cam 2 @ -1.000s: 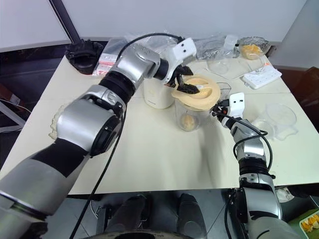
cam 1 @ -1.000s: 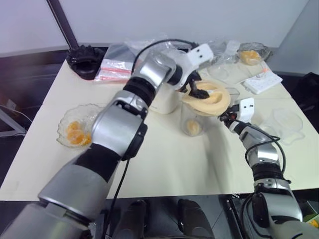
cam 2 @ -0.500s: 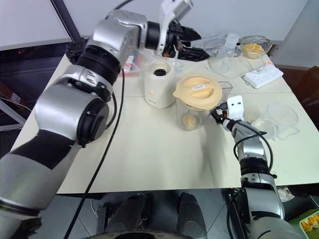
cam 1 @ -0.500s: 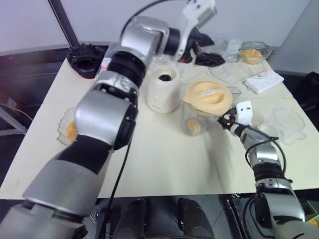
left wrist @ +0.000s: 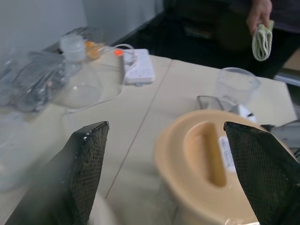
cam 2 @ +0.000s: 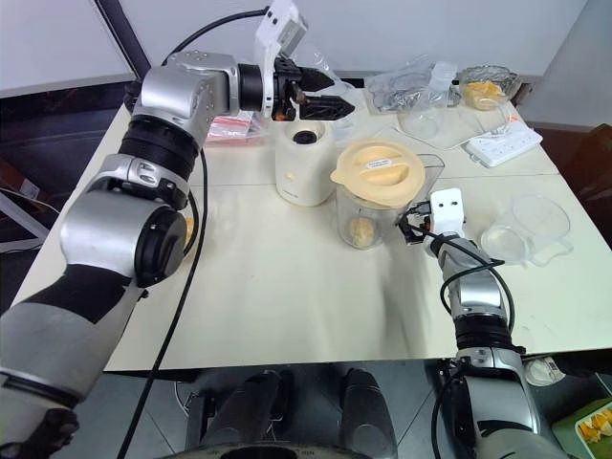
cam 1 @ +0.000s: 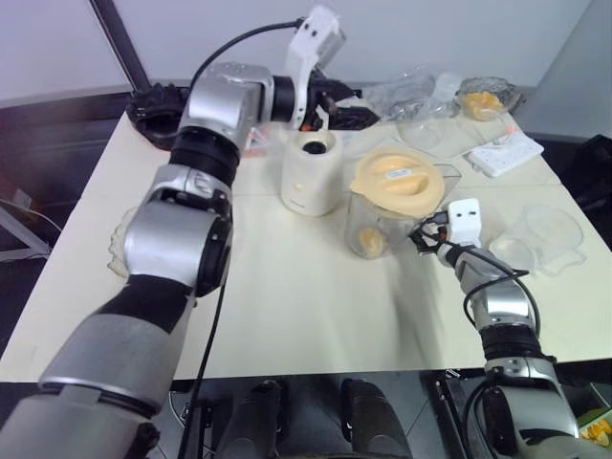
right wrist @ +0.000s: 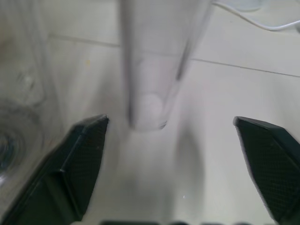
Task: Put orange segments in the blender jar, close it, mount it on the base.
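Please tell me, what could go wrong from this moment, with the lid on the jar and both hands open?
1. The lid lies on the jar, but the pictures cannot confirm it is locked; it might come off when lifted.
2. The right hand is open beside the jar's handle; a poor grasp could tip the jar and spill the orange segments.
3. The base stands close by, under the left hand; lifting the jar could bump either.
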You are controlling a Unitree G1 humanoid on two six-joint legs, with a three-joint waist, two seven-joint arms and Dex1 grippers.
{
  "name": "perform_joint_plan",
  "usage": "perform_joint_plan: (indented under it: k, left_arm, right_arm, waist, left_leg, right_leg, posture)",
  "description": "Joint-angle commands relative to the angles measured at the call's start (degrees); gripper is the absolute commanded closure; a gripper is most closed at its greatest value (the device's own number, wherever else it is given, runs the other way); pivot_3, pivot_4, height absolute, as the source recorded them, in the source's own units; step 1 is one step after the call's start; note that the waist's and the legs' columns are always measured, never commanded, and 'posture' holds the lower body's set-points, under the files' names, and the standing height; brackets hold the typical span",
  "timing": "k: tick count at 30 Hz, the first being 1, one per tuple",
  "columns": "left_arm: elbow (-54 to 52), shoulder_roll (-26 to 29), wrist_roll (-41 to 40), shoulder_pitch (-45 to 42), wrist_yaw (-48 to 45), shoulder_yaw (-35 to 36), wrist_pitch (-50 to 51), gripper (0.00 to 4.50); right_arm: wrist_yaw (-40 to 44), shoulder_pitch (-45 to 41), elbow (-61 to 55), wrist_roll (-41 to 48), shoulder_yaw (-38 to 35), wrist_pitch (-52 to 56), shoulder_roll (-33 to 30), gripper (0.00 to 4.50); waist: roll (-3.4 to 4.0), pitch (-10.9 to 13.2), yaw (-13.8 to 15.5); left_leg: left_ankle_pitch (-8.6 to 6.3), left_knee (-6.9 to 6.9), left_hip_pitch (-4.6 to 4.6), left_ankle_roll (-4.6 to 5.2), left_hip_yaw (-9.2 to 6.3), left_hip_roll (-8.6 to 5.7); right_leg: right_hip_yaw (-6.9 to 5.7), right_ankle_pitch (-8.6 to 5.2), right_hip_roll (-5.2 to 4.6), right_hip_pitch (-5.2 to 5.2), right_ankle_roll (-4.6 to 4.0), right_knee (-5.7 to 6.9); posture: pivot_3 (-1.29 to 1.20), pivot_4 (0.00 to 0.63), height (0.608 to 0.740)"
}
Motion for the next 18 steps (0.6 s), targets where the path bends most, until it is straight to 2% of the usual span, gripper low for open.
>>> perform_joint_plan:
  k: [1,8,12,13,14,16,18]
  left_arm:
    - [-5.0,1.2,-1.0,1.4,0.5,-0.5,2.3,0.38]
    - [-11.3,2.2,-1.8,5.6,1.4,-1.4,6.9,0.38]
    - [-13.1,2.7,-2.2,7.0,3.2,-1.3,8.6,0.38]
    - [-14.2,3.5,-2.1,7.8,3.6,-1.4,8.8,0.38]
    - [-15.3,4.0,-2.1,8.5,3.8,-1.6,9.0,0.38]
    - [-17.7,5.6,-2.6,9.7,4.4,-0.9,9.6,0.38]
    - [-20.5,8.2,-3.8,11.2,4.7,0.6,11.8,0.38]
  right_arm:
    - [1.1,-1.2,-2.8,1.7,-1.9,-0.6,-1.2,0.05]
    - [1.8,-1.9,-4.3,2.6,-2.5,-2.2,-1.1,0.05]
    - [2.2,-3.4,-1.0,2.7,-2.7,-5.1,-0.9,0.05]
    - [2.1,-3.9,0.3,2.6,-2.8,-5.9,-0.8,0.59]
    - [2.1,-4.3,1.3,2.5,-2.8,-6.6,-0.7,0.90]
    - [2.2,-4.8,2.6,2.4,-2.8,-7.9,-0.8,1.84]
    - [2.4,-5.3,3.3,2.5,-2.7,-8.8,-0.8,2.95]
  waist:
    - [0.00,0.0,0.0]
    - [0.00,0.0,0.0]
    - [0.00,0.0,0.0]
    - [0.02,0.0,-0.2]
    - [0.02,0.0,-0.2]
    - [0.02,0.0,-0.2]
    - [0.02,0.0,-0.1]
  left_leg:
    - [0.00,0.00,0.00,0.00,0.00,0.00]
    - [0.01,0.00,0.01,-0.02,0.00,0.00]
    - [0.03,0.02,0.01,-0.04,0.00,0.00]
    - [0.03,0.02,0.01,-0.04,0.00,0.00]
    - [0.03,0.01,0.05,-0.05,0.01,0.00]
    - [0.05,-0.02,0.10,-0.09,0.02,0.02]
    - [0.10,-0.02,0.11,-0.16,-0.01,0.02]
  right_leg:
    - [0.00,0.00,0.00,0.00,0.00,0.01]
    - [0.00,0.01,0.00,0.00,-0.01,0.03]
    - [0.00,0.02,0.00,0.00,-0.03,0.04]
    - [0.00,0.02,0.00,0.00,-0.03,0.05]
    - [0.02,0.02,0.00,0.00,-0.04,0.06]
    - [0.04,0.02,0.02,0.00,-0.04,0.14]
    - [0.04,0.03,0.03,0.00,-0.06,0.18]
  posture:
    - [0.00,0.150,0.740]
    - [0.00,0.150,0.740]
    - [0.00,0.150,0.740]
    - [0.00,0.150,0.740]
    - [0.00,0.150,0.740]
    - [0.00,0.150,0.740]
    - [0.00,0.150,0.740]
